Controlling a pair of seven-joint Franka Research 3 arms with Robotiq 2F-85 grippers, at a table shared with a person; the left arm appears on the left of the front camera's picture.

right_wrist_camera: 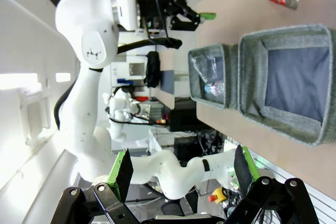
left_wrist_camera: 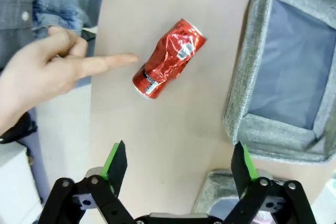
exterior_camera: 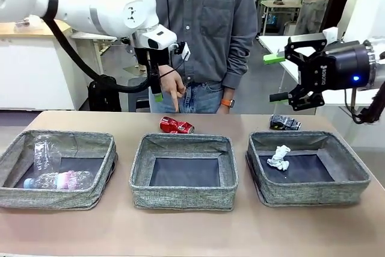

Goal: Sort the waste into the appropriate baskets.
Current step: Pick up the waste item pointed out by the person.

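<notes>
The left end effector (exterior_camera: 157,91) hangs fingers-down above the far edge of the surface (exterior_camera: 180,233), its jaws spread wide and holding nothing. In the left wrist view, the same end effector (left_wrist_camera: 178,166) has the red can (left_wrist_camera: 169,59) at 12 o'clock between its green pads, well apart from them. The can is crushed and kinked at the waist. It has glossy red skin, a small white barcode patch and a silver rim, and it lies on its side on the bare surface. A person's hand (left_wrist_camera: 47,72) comes in from 9 o'clock, its index finger stretched out with the tip just beside the can. The grey woven wall of the middle basket (left_wrist_camera: 241,103) stands at 3 o'clock of the can.

The right end effector (exterior_camera: 275,77) is held high at the right, turned sideways, jaws wide and empty. Below it at 6 o'clock a crushed dark can (exterior_camera: 284,123) lies on the surface just behind the right basket (exterior_camera: 313,194), which holds a crumpled white paper wad (exterior_camera: 279,157). The left basket (exterior_camera: 60,197) holds a clear bottle (exterior_camera: 47,151) and a blue-capped bottle (exterior_camera: 60,180) with a pinkish label.
</notes>
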